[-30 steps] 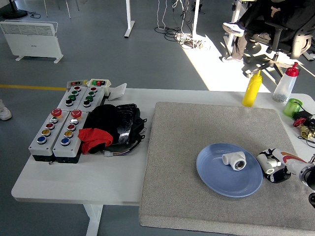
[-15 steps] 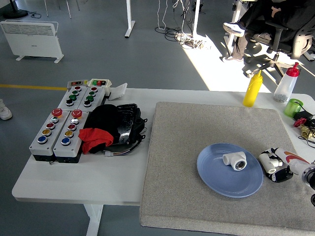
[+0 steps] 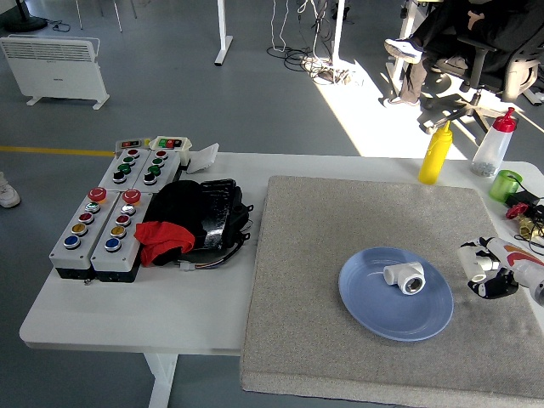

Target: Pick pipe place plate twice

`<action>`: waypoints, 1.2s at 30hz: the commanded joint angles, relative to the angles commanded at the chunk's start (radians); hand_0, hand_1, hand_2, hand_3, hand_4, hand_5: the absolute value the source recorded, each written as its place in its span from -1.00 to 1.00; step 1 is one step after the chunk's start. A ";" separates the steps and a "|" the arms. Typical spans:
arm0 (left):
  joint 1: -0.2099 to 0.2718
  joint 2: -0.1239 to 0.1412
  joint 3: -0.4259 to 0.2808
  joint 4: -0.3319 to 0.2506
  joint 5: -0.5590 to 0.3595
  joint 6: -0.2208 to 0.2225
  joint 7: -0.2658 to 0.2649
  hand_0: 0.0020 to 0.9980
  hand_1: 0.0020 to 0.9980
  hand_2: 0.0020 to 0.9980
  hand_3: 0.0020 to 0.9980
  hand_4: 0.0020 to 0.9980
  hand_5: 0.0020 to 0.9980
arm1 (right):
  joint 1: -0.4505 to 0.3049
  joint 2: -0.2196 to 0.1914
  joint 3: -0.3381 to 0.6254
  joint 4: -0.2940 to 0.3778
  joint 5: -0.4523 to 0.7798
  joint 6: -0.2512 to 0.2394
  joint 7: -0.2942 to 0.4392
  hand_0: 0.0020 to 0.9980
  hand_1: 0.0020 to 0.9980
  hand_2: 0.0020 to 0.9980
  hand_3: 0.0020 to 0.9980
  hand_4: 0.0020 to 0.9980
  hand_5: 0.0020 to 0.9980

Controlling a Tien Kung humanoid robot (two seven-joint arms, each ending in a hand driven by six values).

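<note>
Blue plate (image 3: 395, 293) on grey mat (image 3: 340, 229), toward mat's right edge; white pipe tee (image 3: 405, 276) lies inside, right of plate centre. Right hand (image 3: 489, 270) at mat's right edge, fingers curled round second white pipe fitting (image 3: 473, 258). Versus a second ago: hand with fitting lifted a little. Left hand unseen.
</note>
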 joint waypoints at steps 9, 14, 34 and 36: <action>-0.001 0.000 -0.001 0.001 -0.002 0.001 -0.003 0.35 0.34 0.39 0.27 -0.33 1.00 | -0.028 -0.028 -0.030 0.241 0.013 0.007 -0.031 0.01 0.12 0.17 0.31 0.14 -0.87; -0.002 0.000 0.000 0.001 -0.004 0.002 -0.003 0.35 0.34 0.39 0.27 -0.33 1.00 | -0.036 -0.040 -0.089 0.345 0.028 0.036 -0.059 0.01 0.12 0.17 0.31 0.14 -0.87; -0.005 0.000 0.002 0.001 -0.007 0.002 -0.003 0.35 0.34 0.39 0.26 -0.33 1.00 | -0.016 -0.045 -0.300 0.441 -0.086 0.032 -0.135 0.89 0.78 0.90 0.82 0.47 -0.59; -0.005 0.000 0.002 0.001 -0.007 0.002 -0.003 0.35 0.34 0.39 0.26 -0.33 1.00 | -0.015 -0.043 -0.304 0.438 -0.100 0.028 -0.131 0.89 0.78 0.90 0.82 0.47 -0.59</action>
